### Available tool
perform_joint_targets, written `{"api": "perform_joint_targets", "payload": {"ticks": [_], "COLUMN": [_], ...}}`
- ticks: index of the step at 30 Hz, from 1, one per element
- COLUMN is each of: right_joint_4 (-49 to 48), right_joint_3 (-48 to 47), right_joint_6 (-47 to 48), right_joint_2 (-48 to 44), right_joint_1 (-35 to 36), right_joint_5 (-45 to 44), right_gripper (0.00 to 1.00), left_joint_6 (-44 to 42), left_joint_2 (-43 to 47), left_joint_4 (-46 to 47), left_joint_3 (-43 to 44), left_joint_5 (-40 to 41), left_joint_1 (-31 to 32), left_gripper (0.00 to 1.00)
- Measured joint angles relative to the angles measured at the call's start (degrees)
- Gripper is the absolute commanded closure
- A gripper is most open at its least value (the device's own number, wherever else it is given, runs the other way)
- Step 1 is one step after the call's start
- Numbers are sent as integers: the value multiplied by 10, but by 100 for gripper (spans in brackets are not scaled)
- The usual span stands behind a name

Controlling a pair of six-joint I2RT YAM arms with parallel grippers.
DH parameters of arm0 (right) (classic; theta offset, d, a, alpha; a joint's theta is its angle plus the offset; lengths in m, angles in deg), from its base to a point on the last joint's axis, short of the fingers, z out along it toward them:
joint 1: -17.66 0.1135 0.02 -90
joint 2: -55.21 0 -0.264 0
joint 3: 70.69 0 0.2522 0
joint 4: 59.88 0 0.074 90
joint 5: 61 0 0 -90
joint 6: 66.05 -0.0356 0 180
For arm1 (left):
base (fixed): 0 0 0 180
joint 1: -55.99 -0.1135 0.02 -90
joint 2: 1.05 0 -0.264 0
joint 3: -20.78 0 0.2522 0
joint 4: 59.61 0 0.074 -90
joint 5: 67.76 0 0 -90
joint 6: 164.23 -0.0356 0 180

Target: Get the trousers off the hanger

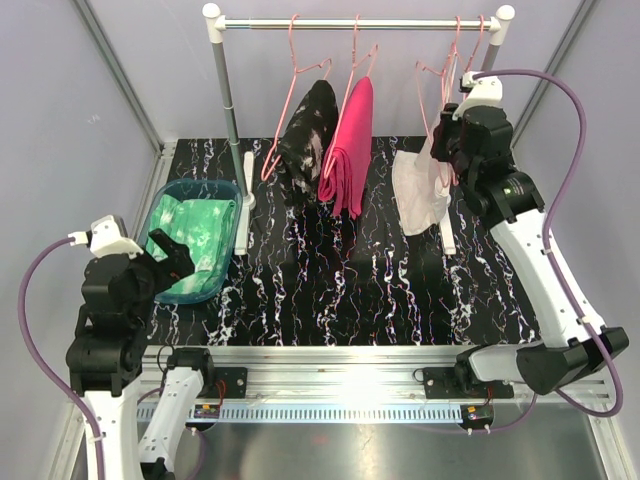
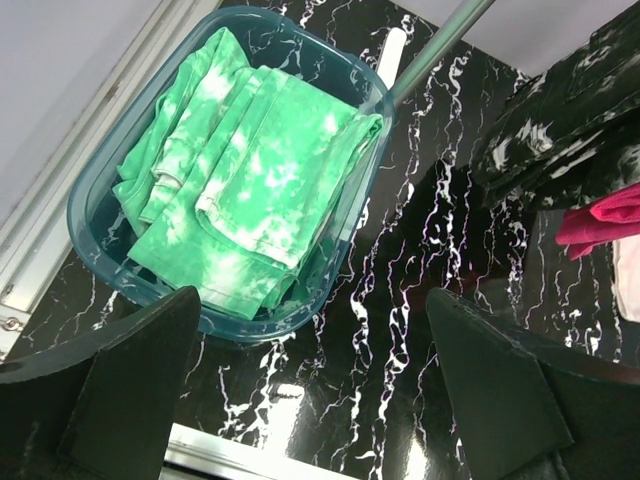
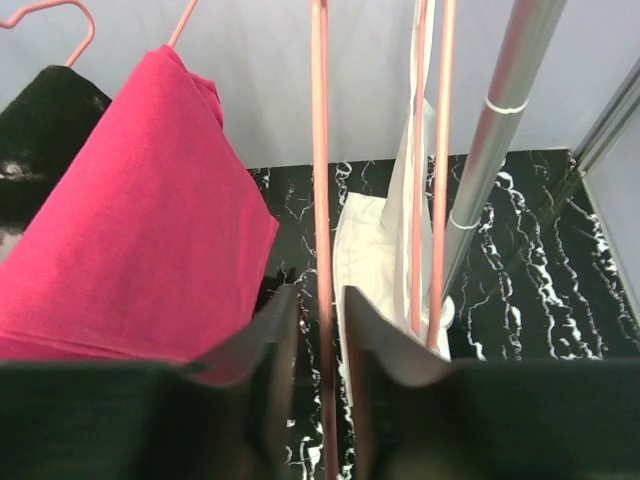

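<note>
On rack (image 1: 350, 22), mid-rail: black trousers (image 1: 308, 135) and pink trousers (image 1: 350, 150) hang side by side. Green trousers (image 1: 200, 235) off rack, in basin (image 1: 195, 183) by rack's left post. Right gripper (image 3: 322, 300) at rack's right end, jaws slightly apart around hanger (image 3: 320, 150), not clamped; white cloth (image 1: 418, 195) beside. Left gripper (image 1: 175, 252) front-left of rack, spread wide, empty.

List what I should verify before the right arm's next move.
1. Right end effector jaws slightly apart around the pink hanger wire: ok.
2. White garment clear of its hanger: cannot tell.
3. Green trousers inside the bin: ok.
4. Magenta trousers and black speckled trousers off their hangers: not ok, both hang.
5. Left end effector open and empty: ok.
</note>
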Motion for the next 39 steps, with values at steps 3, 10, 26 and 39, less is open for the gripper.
{"api": "perform_joint_targets", "payload": {"ticks": [3, 10, 26, 39], "right_joint_4": [6, 31, -35, 29], "right_joint_3": [4, 2, -8, -157], "right_joint_6": [-3, -13, -134, -186], "right_joint_2": [-18, -83, -104, 130], "right_joint_1": [0, -1, -2, 89], "right_joint_5": [1, 40, 327, 231], "right_gripper": [52, 24, 0, 1], "left_joint_6": [-4, -11, -8, 27], "left_joint_2": [-1, -1, 13, 36], "left_joint_4": [-6, -8, -8, 6], "left_joint_3": [12, 34, 34, -18], "left_joint_5": [2, 8, -7, -66], "left_joint_1": [0, 0, 0, 0], "left_gripper": [1, 1, 1, 1]}}
